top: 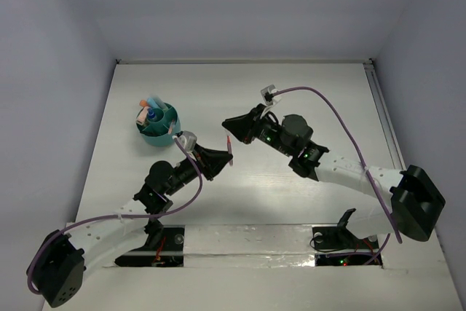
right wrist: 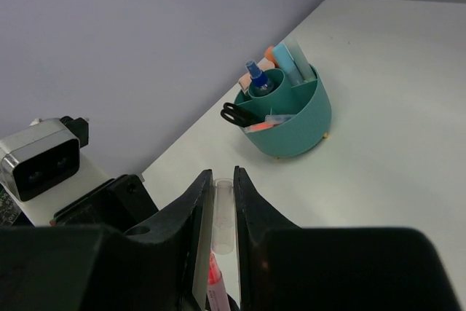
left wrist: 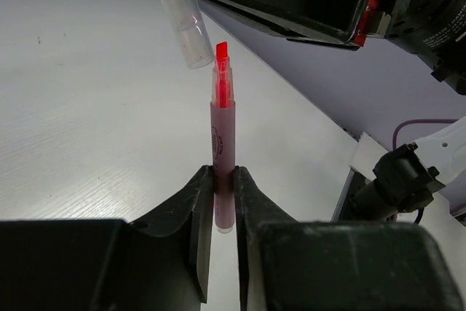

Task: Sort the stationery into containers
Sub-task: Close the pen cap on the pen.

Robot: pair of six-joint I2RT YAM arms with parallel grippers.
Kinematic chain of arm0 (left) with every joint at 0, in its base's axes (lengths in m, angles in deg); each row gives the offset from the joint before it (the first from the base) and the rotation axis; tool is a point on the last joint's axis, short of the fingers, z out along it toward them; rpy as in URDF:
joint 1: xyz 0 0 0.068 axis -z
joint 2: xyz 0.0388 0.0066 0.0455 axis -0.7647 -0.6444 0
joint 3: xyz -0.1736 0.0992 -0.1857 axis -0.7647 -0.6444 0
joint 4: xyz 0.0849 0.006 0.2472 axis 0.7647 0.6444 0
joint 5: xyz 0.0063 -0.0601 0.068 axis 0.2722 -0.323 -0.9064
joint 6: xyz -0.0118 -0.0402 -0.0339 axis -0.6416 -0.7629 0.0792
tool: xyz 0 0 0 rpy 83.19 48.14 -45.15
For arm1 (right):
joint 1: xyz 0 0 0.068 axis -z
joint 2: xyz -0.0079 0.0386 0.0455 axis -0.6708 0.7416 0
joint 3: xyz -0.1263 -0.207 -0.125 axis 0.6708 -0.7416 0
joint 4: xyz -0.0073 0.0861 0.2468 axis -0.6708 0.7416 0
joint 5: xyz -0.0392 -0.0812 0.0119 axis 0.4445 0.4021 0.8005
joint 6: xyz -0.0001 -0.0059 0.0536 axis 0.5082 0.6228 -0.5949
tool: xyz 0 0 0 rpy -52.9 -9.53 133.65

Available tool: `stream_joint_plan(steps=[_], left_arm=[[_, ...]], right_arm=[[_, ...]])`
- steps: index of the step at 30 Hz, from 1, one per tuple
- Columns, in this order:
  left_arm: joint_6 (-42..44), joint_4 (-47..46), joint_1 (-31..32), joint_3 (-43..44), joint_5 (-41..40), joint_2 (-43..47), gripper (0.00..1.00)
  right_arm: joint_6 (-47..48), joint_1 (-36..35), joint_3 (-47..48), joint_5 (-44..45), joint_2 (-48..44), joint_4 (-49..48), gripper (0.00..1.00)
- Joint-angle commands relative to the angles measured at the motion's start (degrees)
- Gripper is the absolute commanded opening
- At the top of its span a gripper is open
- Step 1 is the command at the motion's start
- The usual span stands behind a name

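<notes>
Your left gripper (left wrist: 223, 180) is clamped narrowly on the lower barrel of a slim translucent pink highlighter (left wrist: 222, 125). Its long axis runs straight out from the fingertips, bare red chisel tip leading. Just past that tip, a little to one side and not touching it, hangs a clear plastic cap (left wrist: 180, 23), pinched in your right gripper (right wrist: 222, 178). Well beyond the right fingers stands the round teal plastic pot (right wrist: 295, 125) on the white table (left wrist: 73, 121), holding a blue-capped tube (right wrist: 256, 78), black-handled scissors (right wrist: 234, 114) and pens (right wrist: 295, 60)
</notes>
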Motion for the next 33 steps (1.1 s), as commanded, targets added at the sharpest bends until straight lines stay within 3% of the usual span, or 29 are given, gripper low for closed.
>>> stream_joint_plan(steps=[1,33], left_arm=[[0.18,-4.96,-0.32,0.48,1.98,-0.3,0.0],[0.8,-4.43,-0.32,1.28,1.72,-2.41,0.0]], right_arm=[[-0.23,-0.69,-0.13,2.0,-1.06,-4.06,0.0],[-1.55,-0.69,-1.8,1.92,-3.25,-6.08,0.0]])
